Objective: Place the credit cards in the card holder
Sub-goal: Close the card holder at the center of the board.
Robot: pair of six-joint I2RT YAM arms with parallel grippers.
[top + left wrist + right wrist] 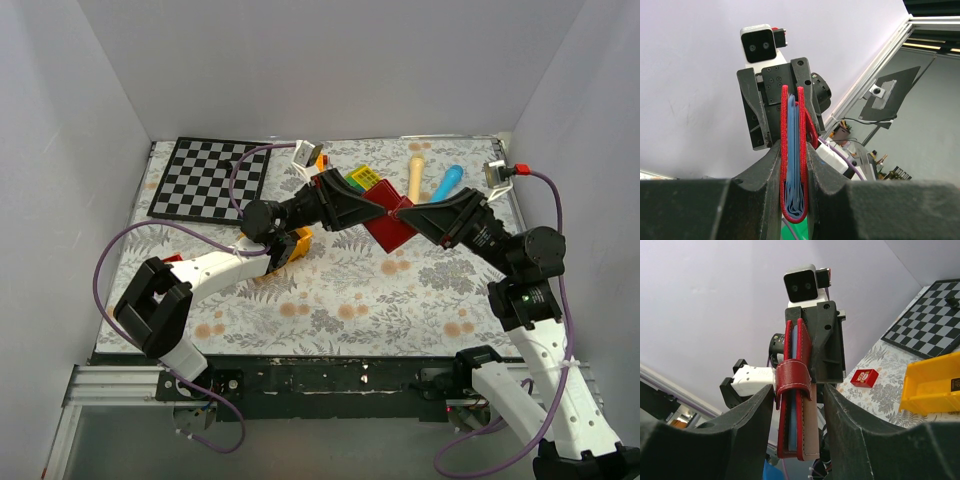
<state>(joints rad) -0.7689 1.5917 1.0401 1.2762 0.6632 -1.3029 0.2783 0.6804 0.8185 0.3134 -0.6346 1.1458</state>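
The card holder (389, 231) is a maroon folding case with pale blue pockets, held up above the table's middle between the two arms. My left gripper (376, 209) is shut on it; in the left wrist view its folded edge (794, 150) sits pinched between the left gripper's (794, 167) pads. My right gripper (408, 216) faces it from the other side. In the right wrist view the holder's snap-tab end (796, 385) stands between the right gripper's (798, 392) open fingers, with a gap on each side. The credit cards are out of view.
A yellow bin (291, 246) sits under the left arm and shows in the right wrist view (934, 385). A chessboard (210, 178) lies at the back left. A yellow-green block (362, 179), a wooden peg (415, 176) and a blue piece (448, 182) lie at the back. A small red box (864, 377) lies on the cloth.
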